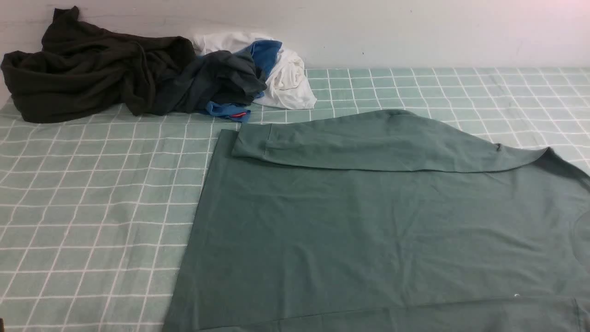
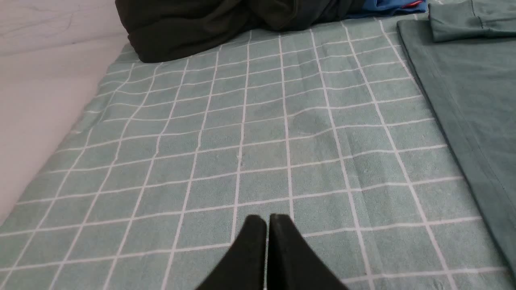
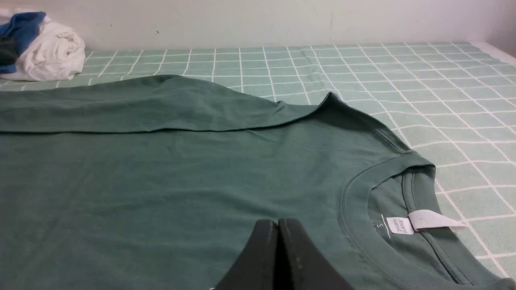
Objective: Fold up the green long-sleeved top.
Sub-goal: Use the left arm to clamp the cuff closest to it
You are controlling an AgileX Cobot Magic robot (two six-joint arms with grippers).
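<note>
Starting nearest the robot, both hands sit low with their fingers pressed together and nothing between them. The left hand hovers over the bare checked surface, off the garment. The hem of the green long-sleeved top lies near it, toward 2 o'clock as I judge it. The right hand hangs directly over the chest cloth, with the collar and its white label just beside it, also toward about 2 o'clock. Neither arm shows in the front view.

The top lies flat, and its long axis runs crosswise to the robot, 9 to 3 o'clock. The hem points toward 9 and the collar toward 3, with the body filling the middle and right of the surface. Each hand is therefore the nearer one to its own end, left to the hem and right to the neck. A straight line runs along the cloth's near edge, but I cannot tell whether that is the near sleeve laid in.

Farther out, toward 12 o'clock, the far sleeve is folded over the body along the same 9-to-3 line, its cuff near the hem corner. I judge the coming fold turns on that axis, carrying one end along it toward the other.

Beyond, at 10 to 11 o'clock, a pile of clothes rests against the wall, its blue piece near the top's far hem corner.
</note>
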